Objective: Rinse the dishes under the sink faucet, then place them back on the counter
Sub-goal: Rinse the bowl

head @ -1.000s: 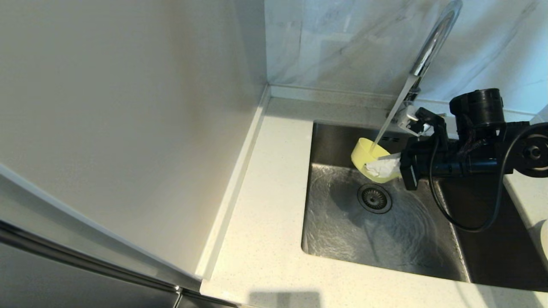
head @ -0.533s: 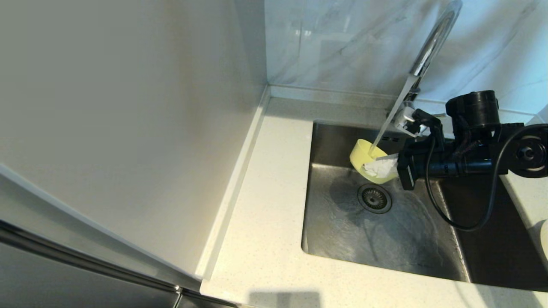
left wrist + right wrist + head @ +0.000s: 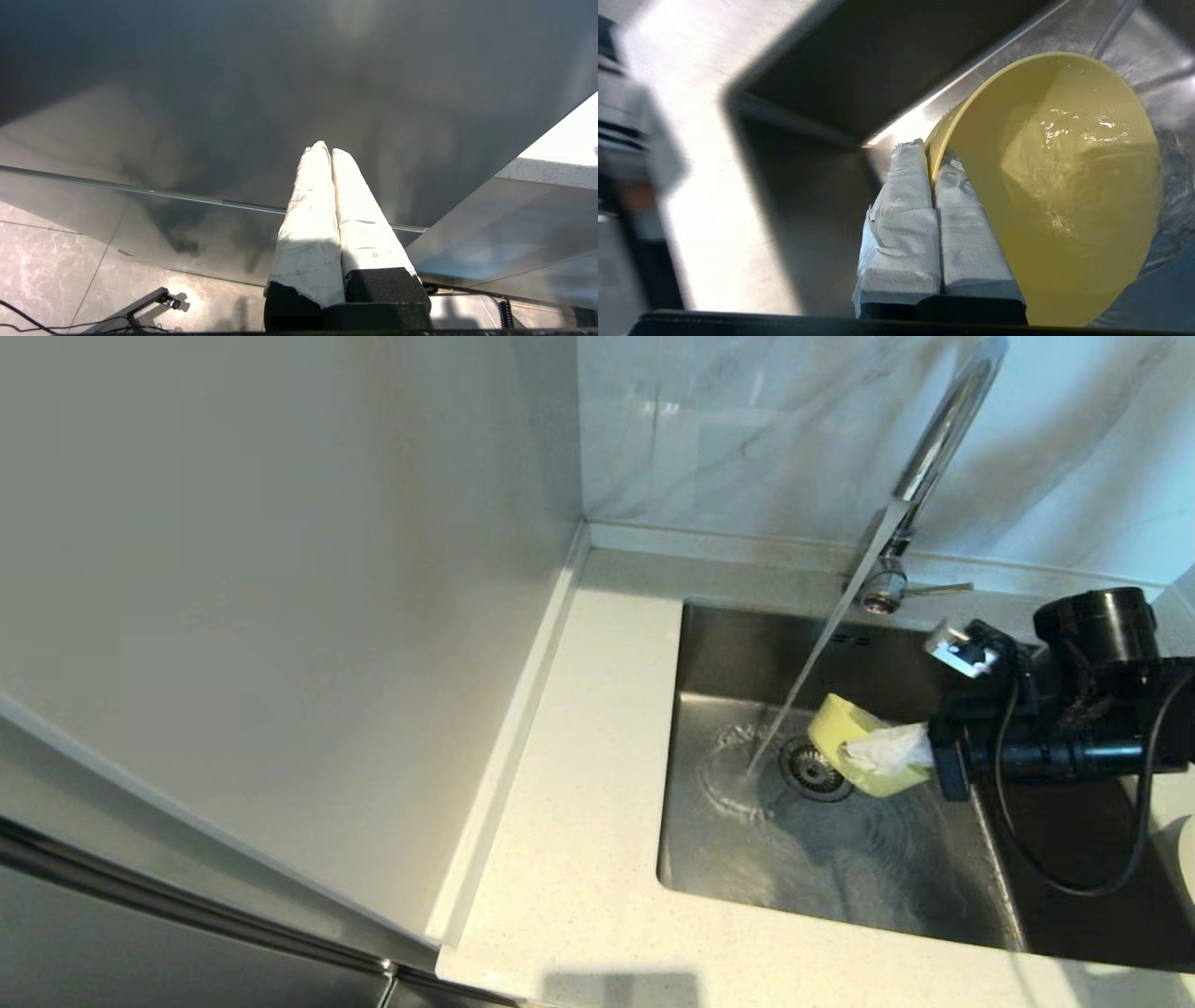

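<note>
My right gripper (image 3: 864, 753) is shut on the rim of the pale yellow bowl (image 3: 864, 775), which is tipped on its side over the sink (image 3: 840, 859) just right of the drain strainer (image 3: 814, 770). In the right wrist view the white-wrapped fingers (image 3: 901, 186) pinch the wet bowl (image 3: 1064, 186) wall, one inside, one outside. Water runs from the chrome faucet (image 3: 938, 439) and lands on the basin floor left of the bowl, missing it. A cream-white dish (image 3: 1184, 868) peeks in at the right edge. My left gripper (image 3: 326, 151) is shut on nothing, away from the sink.
The off-white counter (image 3: 579, 784) runs along the sink's left and front. A beige panel (image 3: 280, 597) rises on the left and marble tiles (image 3: 747, 420) behind. The faucet's lever (image 3: 938, 588) points right, just behind my right arm.
My right gripper carried the bowl down and to the right, out of the water stream. The stream, which fell into the bowl before, now hits the sink floor.
</note>
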